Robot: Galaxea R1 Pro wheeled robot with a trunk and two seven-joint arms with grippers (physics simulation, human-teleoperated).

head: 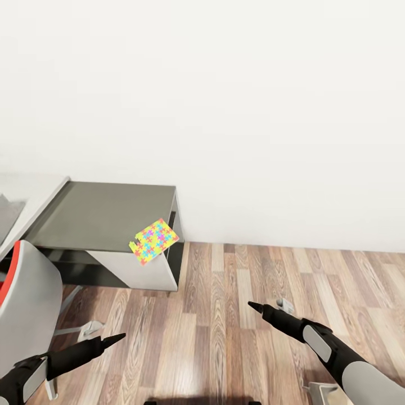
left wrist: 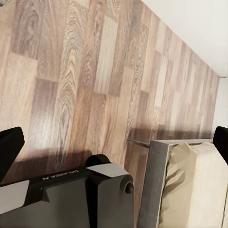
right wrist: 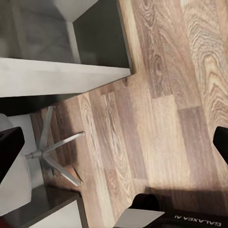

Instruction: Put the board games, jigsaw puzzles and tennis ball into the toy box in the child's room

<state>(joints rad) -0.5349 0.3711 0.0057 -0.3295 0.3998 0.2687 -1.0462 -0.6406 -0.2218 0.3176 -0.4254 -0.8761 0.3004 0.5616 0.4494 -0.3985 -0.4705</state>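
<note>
Jigsaw puzzle (head: 153, 242), one of the two I must put away, lies flat at the near corner of the dark cabinet top of the table (head: 107, 214), with its edge overhanging the front. That overhang is my main worry: I judge that a clumsy downward press or a sideways nudge could tip it off onto the wood floor (head: 236, 315), where a thin board would be hard to pick up.

My left gripper (head: 115, 338) and right gripper (head: 256, 306) both hang low over the floor, well apart from the puzzle, neither carrying anything. In each wrist view the two black fingertips sit far apart at the picture's edges, so I read both as released.

A white chair (head: 28, 304) stands close by my left arm, its star base spread beside the cabinet; I could bump it in rolling nearer. The left wrist view catches the bed (left wrist: 190, 185) with its beige mattress.
</note>
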